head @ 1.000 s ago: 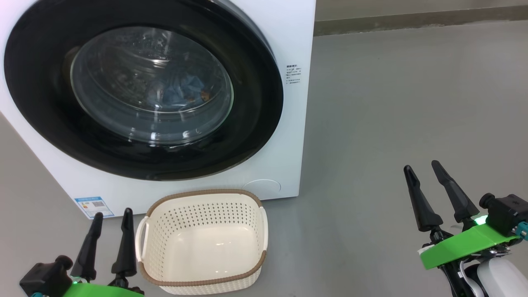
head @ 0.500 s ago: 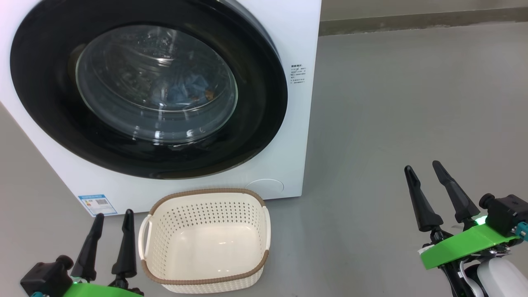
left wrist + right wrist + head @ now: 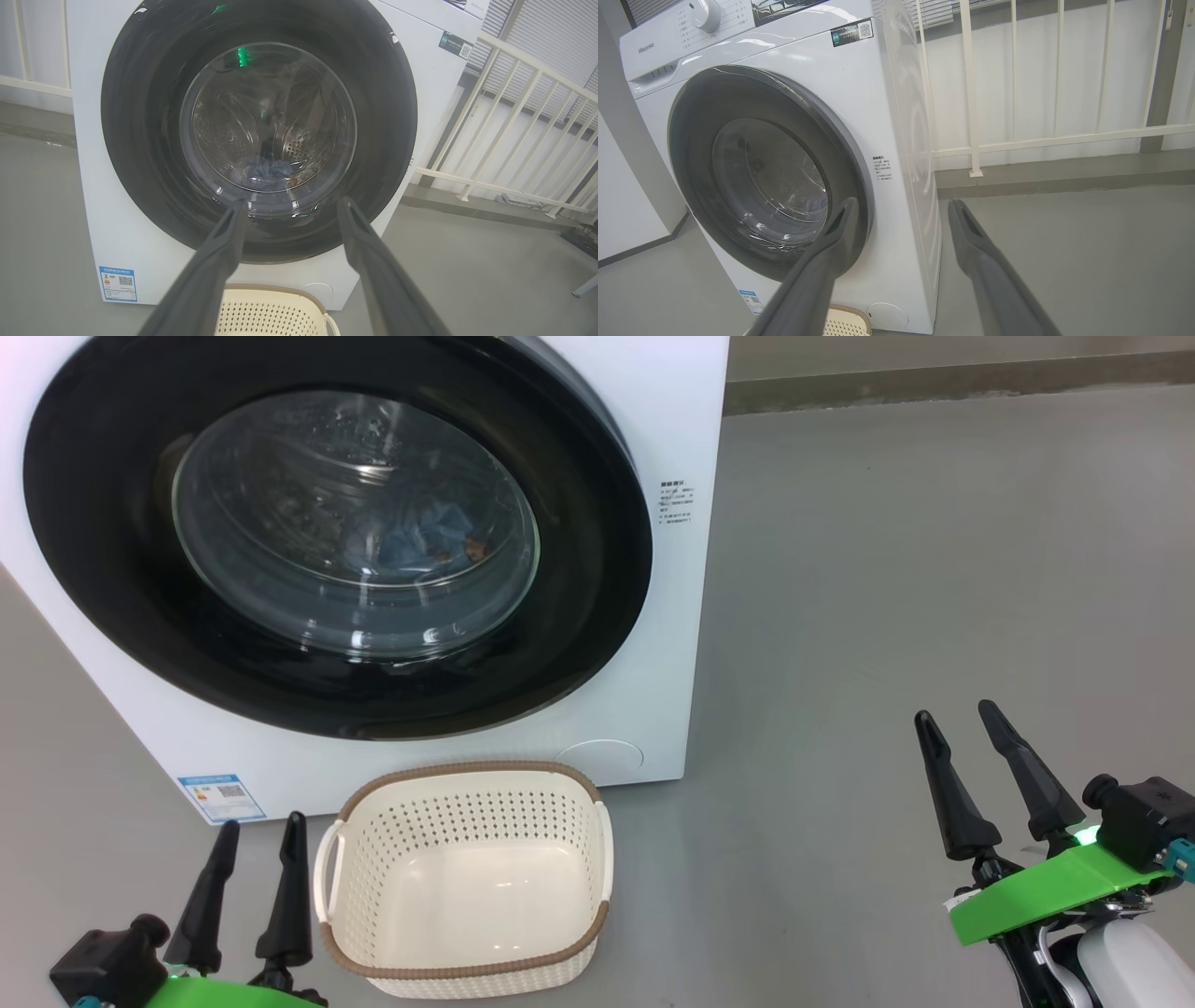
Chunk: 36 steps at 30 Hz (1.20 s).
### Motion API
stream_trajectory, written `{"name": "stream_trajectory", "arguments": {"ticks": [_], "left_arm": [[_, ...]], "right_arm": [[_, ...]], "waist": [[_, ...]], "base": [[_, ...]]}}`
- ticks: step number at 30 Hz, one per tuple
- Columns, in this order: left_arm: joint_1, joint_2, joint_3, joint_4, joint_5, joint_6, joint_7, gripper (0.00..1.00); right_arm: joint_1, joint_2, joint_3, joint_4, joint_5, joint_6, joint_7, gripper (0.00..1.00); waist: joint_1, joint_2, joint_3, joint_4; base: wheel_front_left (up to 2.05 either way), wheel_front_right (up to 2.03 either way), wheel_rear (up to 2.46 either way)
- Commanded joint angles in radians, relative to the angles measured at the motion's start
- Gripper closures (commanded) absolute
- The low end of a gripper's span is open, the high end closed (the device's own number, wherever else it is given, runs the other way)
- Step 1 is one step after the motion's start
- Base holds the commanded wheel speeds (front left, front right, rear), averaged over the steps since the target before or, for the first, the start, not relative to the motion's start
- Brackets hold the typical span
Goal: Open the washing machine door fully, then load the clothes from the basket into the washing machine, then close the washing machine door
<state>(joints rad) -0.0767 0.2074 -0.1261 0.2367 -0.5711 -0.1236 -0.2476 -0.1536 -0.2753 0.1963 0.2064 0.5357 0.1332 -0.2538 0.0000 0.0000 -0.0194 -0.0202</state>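
The white washing machine (image 3: 672, 420) stands in front of me. The washing machine door (image 3: 112, 588), with its black rim and glass centre, lies flush against the front, shut. Through the glass, light blue clothes (image 3: 425, 534) lie in the drum, as also in the left wrist view (image 3: 266, 169). On the floor just before the machine, the cream basket (image 3: 464, 782) holds nothing. My left gripper (image 3: 264, 821) hangs open just left of the basket, fingers pointing at the door (image 3: 140, 140). Far to the right my right gripper (image 3: 954, 711) is open over bare floor.
Grey floor (image 3: 934, 551) spreads to the right of the machine. A white railing (image 3: 971, 93) runs behind and to the right of it. A blue label sticker (image 3: 217, 796) marks the machine's lower left corner. A white wall (image 3: 626, 200) stands close on its left.
The whole head picture has shifted slightly to the right, so the camera moved. My left gripper sits almost where it was in the view. Both grippers stay open.
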Motion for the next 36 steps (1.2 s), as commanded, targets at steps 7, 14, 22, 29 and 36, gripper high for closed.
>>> {"name": "stream_trajectory", "arguments": {"ticks": [7,14,22,29,36], "left_arm": [[-0.023,0.030,0.028,-0.012,-0.004,0.004,-0.003,0.00],[-0.024,0.032,0.024,-0.011,-0.007,0.006,-0.004,0.00],[0.000,0.011,-0.012,0.009,-0.020,0.001,0.010,1.00],[0.014,-0.019,-0.011,0.045,-0.049,0.001,0.020,1.00],[0.013,-0.027,0.003,0.043,-0.106,0.000,0.040,1.00]], "right_arm": [[-0.006,-0.010,0.009,-0.015,-0.017,-0.002,-0.008,0.00],[-0.004,-0.008,0.007,-0.012,-0.026,-0.002,-0.008,0.00],[0.000,0.003,-0.005,0.010,-0.009,0.000,0.000,1.00],[0.028,0.034,-0.004,0.049,0.023,0.000,0.011,1.00],[0.030,0.044,-0.020,0.047,0.084,0.000,0.030,1.00]], "waist": [[0.0000,0.0000,0.000,0.002],[0.0000,0.0000,0.004,0.004],[0.0000,0.0000,0.008,0.004],[0.0005,0.0000,0.009,0.005],[0.0005,0.0000,0.009,0.006]], "base": [[0.00,0.00,0.00],[0.00,0.00,0.00],[0.00,0.00,0.00],[0.00,0.00,0.00],[0.00,0.00,0.00]]}}
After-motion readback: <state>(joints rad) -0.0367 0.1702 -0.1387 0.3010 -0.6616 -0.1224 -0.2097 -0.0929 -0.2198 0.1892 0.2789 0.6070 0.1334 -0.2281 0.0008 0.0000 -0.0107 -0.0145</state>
